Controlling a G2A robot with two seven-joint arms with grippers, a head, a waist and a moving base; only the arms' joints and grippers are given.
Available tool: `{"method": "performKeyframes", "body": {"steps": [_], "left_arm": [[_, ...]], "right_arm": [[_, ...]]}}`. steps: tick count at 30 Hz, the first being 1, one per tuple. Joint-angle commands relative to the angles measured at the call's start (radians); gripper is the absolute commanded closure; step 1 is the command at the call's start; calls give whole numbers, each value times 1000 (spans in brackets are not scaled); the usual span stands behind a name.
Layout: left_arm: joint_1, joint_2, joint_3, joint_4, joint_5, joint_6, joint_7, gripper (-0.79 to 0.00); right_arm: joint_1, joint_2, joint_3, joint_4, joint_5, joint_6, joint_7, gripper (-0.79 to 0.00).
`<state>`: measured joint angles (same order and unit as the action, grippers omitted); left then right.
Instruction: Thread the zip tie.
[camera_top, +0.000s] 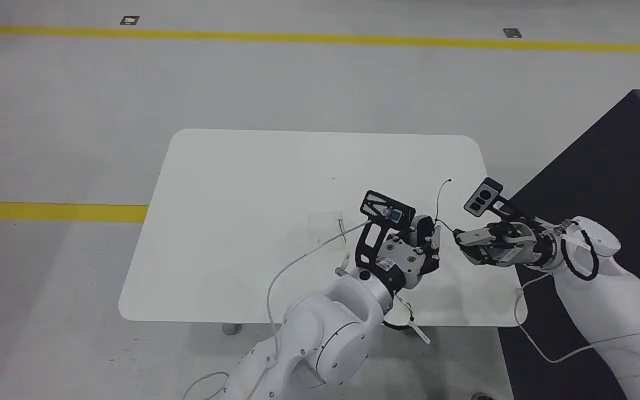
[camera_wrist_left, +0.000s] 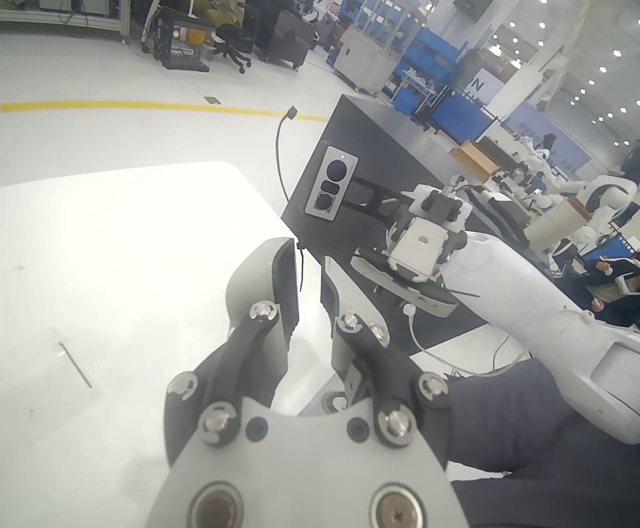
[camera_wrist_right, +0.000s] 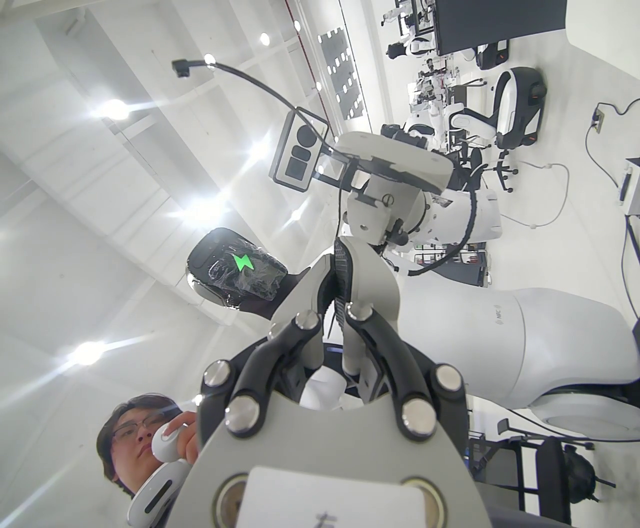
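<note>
Standing upright between the left fingers (camera_wrist_left: 250, 300), which are apart, the zip tie (camera_wrist_left: 279, 170) is held in the closed right fingers (camera_wrist_right: 367, 285).

The right tool (camera_wrist_right: 341, 246) is poking up in the middle. Its two fingers (camera_wrist_right: 372, 280) are squeezing close together, and a thin black strip is peeking out between them. A black zip tie (camera_wrist_right: 252, 82) is bending in a long curve, going from its little square head (camera_wrist_right: 181, 68) down to the tips of that tool. Just behind, the white left arm (camera_wrist_right: 450, 220) is carrying a small grey box (camera_wrist_right: 297, 152) with dark squares on it. Bright ceiling lights (camera_wrist_right: 114, 107) are shining behind the zip tie.
</note>
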<state>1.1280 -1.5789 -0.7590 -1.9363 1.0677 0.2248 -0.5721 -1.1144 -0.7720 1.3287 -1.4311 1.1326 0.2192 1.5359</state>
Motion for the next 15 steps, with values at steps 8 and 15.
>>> {"method": "performKeyframes", "body": {"steps": [8, 15], "left_arm": [[0, -6, 2, 3, 3, -4, -1, 0], [2, -9, 2, 10, 8, -11, -4, 0]], "right_arm": [[0, 0, 0, 0, 0, 0, 0, 0], [-5, -1, 0, -11, 2, -5, -22, 0]]}}
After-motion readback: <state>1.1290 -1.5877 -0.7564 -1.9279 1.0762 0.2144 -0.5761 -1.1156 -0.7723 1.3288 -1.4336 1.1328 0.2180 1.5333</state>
